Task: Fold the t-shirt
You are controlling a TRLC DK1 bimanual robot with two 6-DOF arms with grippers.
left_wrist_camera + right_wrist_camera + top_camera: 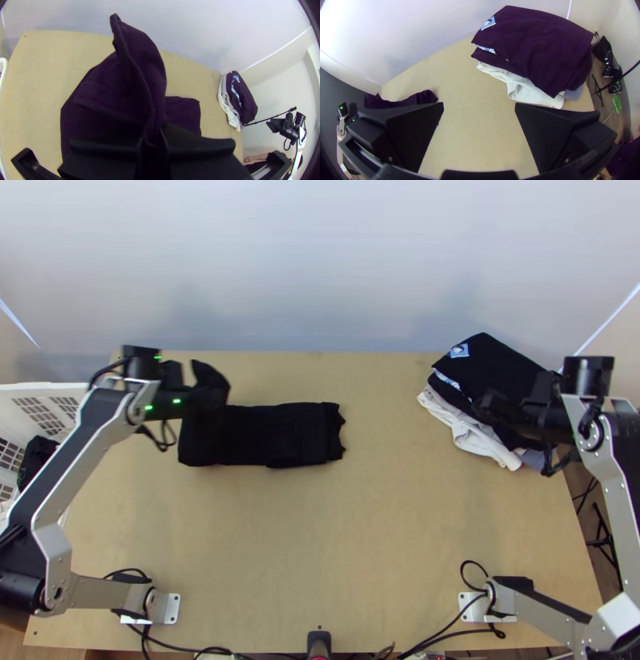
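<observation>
Left gripper (210, 388): clamped on the dark t-shirt (268, 436), well apart from the garment stack (496, 366). Left wrist view: raised, curved cloth edge; top view: flat strip, wavy end. Right gripper (494, 407): fingers parted, near the stack.

Silver-grey links, black joints, green lights

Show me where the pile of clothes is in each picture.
Top view: the pile of clothes is at the upper right.
Left wrist view: small, farther off, beyond the black shirt.
Right wrist view: large, near the open gripper.
Shared landmark: white cloth under the dark clothes.
</observation>
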